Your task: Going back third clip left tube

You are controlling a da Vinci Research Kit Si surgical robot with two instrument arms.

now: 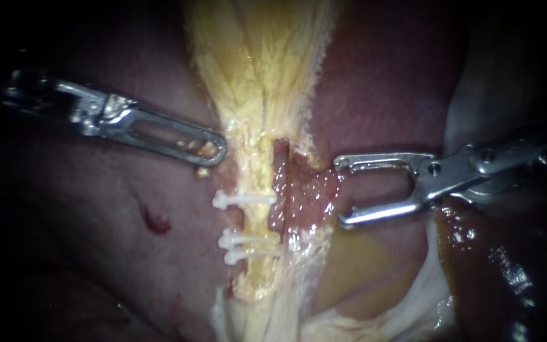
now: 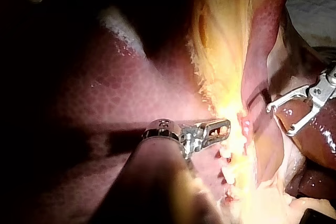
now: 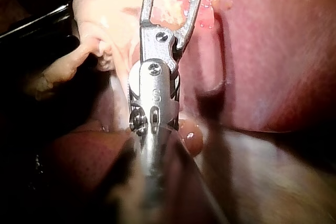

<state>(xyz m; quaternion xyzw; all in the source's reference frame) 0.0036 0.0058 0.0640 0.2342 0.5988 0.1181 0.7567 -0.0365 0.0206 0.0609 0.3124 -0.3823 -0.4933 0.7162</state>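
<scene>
Running down the middle, the left tube [image 1: 257, 183] is seen as a yellow, fibrous strip. Three white plastic clips [image 1: 242, 239] are set across it, one higher and two close together below. Left instrument [image 1: 213, 151]: slotted steel jaws are closed on nothing, tip just beside the tube above the clips. Right instrument [image 1: 342, 192]: hook-tipped jaws are spread and empty, beside glistening red tissue. Liver [image 1: 96, 253] is smooth and maroon.

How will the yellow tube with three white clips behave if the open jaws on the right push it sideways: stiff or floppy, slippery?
Probably floppy: the tube is a thin strand among frayed tissue. Likely slippery, since wet glints show beside it. The clips may stiffen it a little locally.
</scene>
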